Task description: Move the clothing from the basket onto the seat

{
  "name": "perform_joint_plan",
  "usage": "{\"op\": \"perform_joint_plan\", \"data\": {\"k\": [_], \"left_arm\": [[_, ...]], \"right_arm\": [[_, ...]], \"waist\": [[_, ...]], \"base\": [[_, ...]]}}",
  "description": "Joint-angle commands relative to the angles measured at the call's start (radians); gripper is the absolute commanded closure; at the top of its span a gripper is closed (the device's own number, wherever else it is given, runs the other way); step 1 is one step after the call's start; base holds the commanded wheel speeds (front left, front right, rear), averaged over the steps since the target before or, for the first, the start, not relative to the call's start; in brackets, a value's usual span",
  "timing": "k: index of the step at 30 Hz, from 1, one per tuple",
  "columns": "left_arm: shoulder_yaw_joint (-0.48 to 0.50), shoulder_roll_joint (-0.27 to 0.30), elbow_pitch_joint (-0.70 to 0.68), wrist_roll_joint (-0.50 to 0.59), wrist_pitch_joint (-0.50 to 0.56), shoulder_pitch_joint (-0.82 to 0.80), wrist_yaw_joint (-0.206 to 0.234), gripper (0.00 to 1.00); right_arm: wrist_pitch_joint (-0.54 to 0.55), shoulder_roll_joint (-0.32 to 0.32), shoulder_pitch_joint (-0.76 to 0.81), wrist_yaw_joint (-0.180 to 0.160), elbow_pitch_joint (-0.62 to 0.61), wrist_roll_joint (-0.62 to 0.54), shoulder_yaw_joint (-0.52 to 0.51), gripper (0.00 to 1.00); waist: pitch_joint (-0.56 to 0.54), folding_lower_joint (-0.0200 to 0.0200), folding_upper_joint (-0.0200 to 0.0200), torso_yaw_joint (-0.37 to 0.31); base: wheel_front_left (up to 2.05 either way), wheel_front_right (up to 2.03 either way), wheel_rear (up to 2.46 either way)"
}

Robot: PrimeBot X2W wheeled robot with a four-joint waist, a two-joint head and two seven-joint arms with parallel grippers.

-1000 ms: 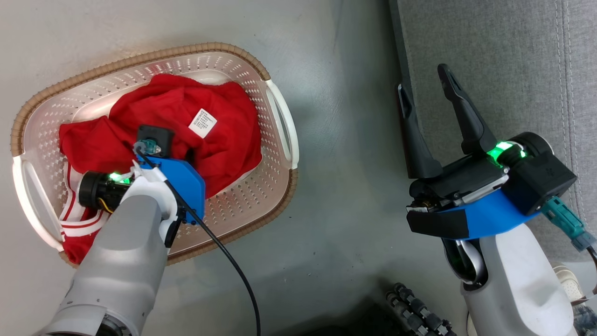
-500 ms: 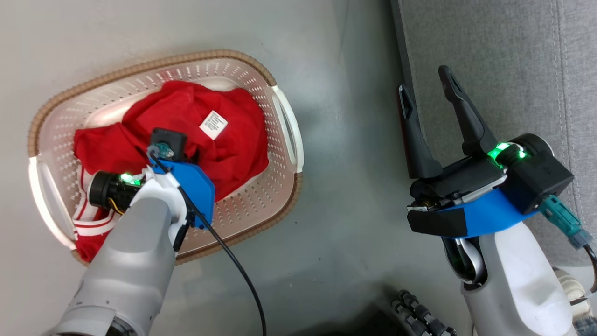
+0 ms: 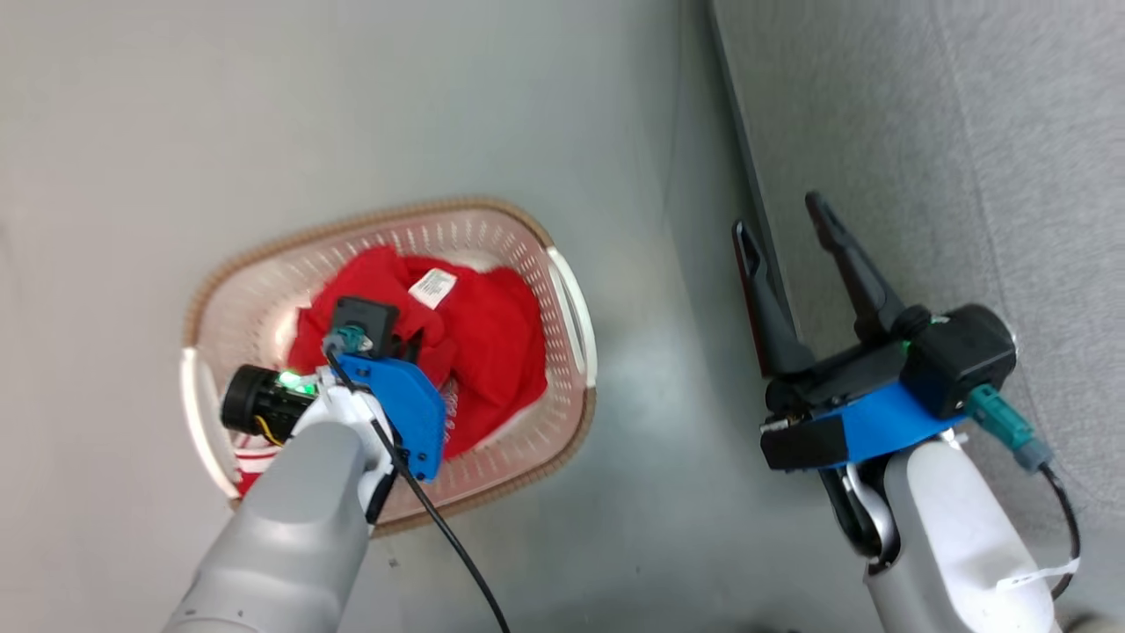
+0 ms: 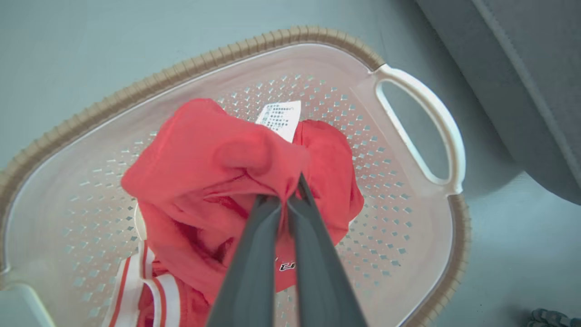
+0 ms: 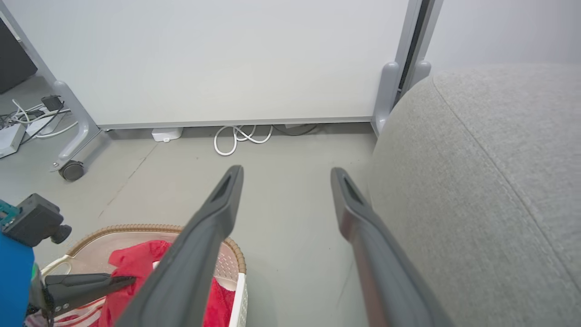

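Fingers [image 4: 254, 254] on the left gripper [image 4: 290, 193]: long, smooth, dark grey, pinched shut on a bunched peak of the clothing [image 4: 213, 154], right over the middle of the basket [image 4: 181, 68]. Soft red fabric, tips sunk into the fold. Rest of the pile slumped on the basket's perforated cream bottom, red-and-white ribbed trim toward its left end, small printed white tag [image 4: 279, 119] just behind the pinch. Oval tub, brown woven-look rim, smooth white loop handle [image 4: 422, 113] at the right end. Right of the basket, an open strip of smooth grey floor [image 3: 650, 264]. Further right, right gripper [image 3: 780, 215] spread wide with nothing between the fingers, well clear of the basket, hanging by the rounded edge of the seat [image 3: 967, 132]. Coarse grey weave, stitched seam, loads of flat room.
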Motion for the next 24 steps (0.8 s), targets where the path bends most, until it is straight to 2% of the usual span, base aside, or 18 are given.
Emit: {"op": "perform_joint_plan", "data": {"k": [1,7,13,24], "left_arm": [[-0.007,-0.002,-0.011,-0.010,-0.009,0.017,-0.007,1.00],[-0.072,-0.009,-0.091,-0.082,-0.045,0.068,-0.007,1.00],[-0.181,-0.009,-0.213,-0.171,-0.044,0.097,-0.007,1.00],[-0.338,-0.009,-0.357,-0.296,-0.067,0.054,-0.007,1.00]], "right_arm": [[0.000,-0.003,0.018,0.000,0.009,-0.003,-0.001,0.00],[0.017,-0.003,0.055,0.000,0.058,-0.008,0.015,0.00],[0.034,-0.003,0.099,0.000,0.092,0.013,0.032,0.00],[0.080,-0.003,0.203,0.000,0.116,0.009,0.015,0.00]], "waist": [[-0.101,0.0001,0.0000,0.038],[-0.264,0.0001,0.0000,0.083],[-0.398,0.0001,0.0000,0.123],[-0.575,0.0001,0.0000,0.182]], "base": [[0.00,0.00,0.00],[0.00,0.00,0.00],[0.00,0.00,0.00],[0.00,0.00,0.00]]}}
